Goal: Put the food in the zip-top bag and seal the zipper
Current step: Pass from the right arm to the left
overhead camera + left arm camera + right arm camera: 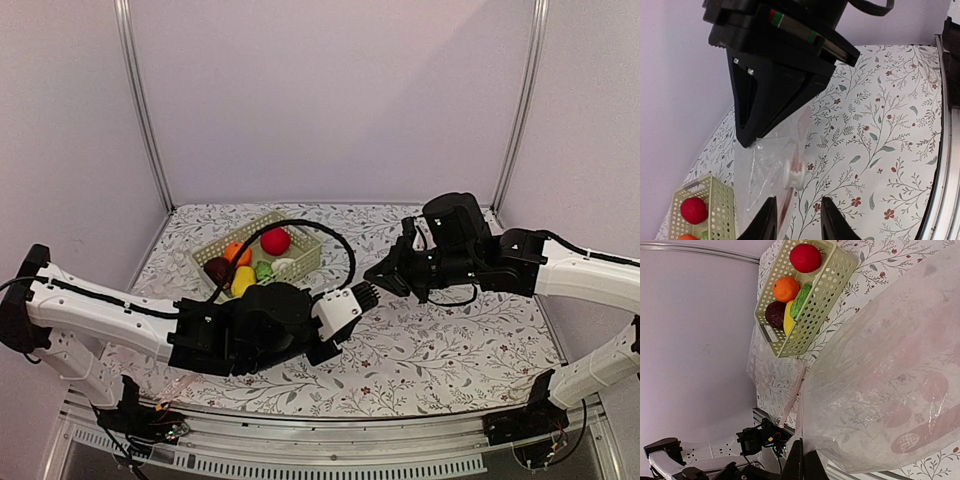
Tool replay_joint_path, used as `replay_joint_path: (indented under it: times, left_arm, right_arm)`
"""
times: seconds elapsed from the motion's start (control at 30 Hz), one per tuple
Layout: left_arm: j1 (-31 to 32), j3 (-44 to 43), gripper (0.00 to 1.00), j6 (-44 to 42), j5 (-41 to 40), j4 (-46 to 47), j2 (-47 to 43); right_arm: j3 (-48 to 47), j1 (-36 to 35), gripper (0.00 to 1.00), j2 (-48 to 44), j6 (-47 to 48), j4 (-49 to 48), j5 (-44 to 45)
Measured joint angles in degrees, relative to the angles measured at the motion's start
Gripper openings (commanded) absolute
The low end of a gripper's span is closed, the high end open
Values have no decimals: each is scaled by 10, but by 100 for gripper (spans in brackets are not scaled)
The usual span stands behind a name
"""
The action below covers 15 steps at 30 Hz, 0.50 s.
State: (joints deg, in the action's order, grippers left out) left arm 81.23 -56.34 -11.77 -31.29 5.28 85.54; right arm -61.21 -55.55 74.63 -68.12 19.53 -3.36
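The clear zip-top bag (890, 370) hangs over the table with its pink zipper (785, 202) and white slider (793, 173). My right gripper (802, 445) is shut on an edge of the bag; it shows black at the top of the left wrist view (752, 142). My left gripper (798, 200) is open, fingers on either side of the zipper strip, just short of the slider. The food lies in the green basket (210, 252): red ball (275, 241), orange (236, 252), yellow (243, 280), maroon (217, 270), green (263, 270), white (285, 265).
The basket stands at the back left of the flowered tablecloth (450, 340). Both grippers meet over the middle of the table (372, 285). The left arm's black cable (330, 240) loops above the basket. Metal rails run along the table's near edge (330, 440).
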Motion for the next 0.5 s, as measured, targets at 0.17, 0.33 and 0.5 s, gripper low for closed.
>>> replay_joint_path:
  times: [0.17, 0.33, 0.5]
  left_arm:
    - [-2, -7, 27, -1, -10, 0, 7]
    - [-4, -10, 17, -3, -17, 0, 16]
    - [-7, -20, 0, -8, -23, 1, 31]
  right_arm:
    - [0, 0, 0, 0, 0, 0, -2]
    - [0, 0, 0, 0, 0, 1, -3]
    - [0, 0, 1, -2, 0, 1, -3]
